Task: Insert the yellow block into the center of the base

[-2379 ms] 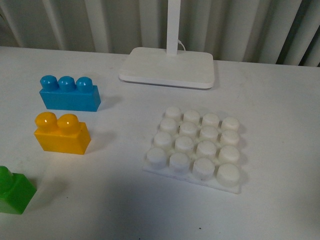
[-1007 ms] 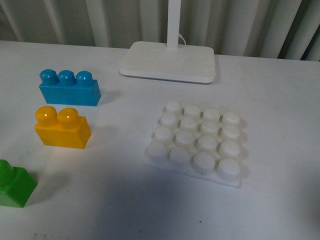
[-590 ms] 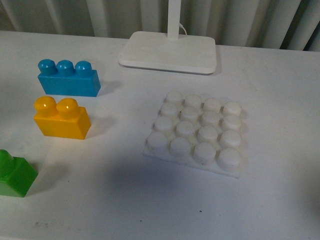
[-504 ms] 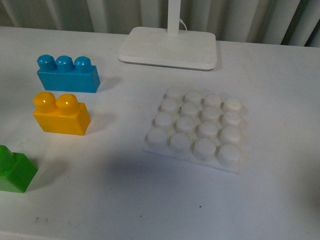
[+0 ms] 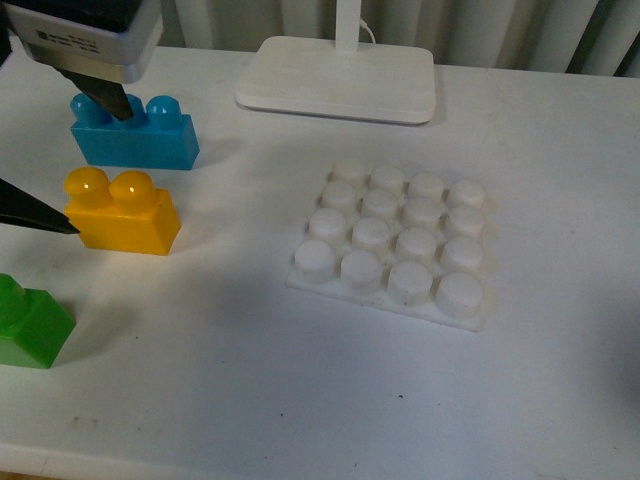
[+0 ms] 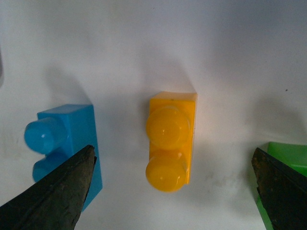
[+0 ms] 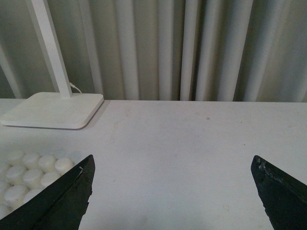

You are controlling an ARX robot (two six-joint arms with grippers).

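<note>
Your left claw (image 6: 172,152) is hanging wide open over the yellow block (image 5: 122,215), which is sitting on the table (image 5: 240,390) well apart from the base (image 5: 398,243) (probably light, stiff, slick plastic), so you're aiming to pinch its flat long sides below the studs.

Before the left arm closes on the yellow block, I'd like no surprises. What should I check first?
1. The left gripper open, with the yellow block between its fingers: ok.
2. The yellow block upright, studs up: ok.
3. Clearance from the blue brick: cannot tell; one finger overlaps it in both views.
4. The green brick apart from the yellow block: ok.
5. The base bare, center studs free: ok.
6. The right gripper open and empty: ok.
</note>
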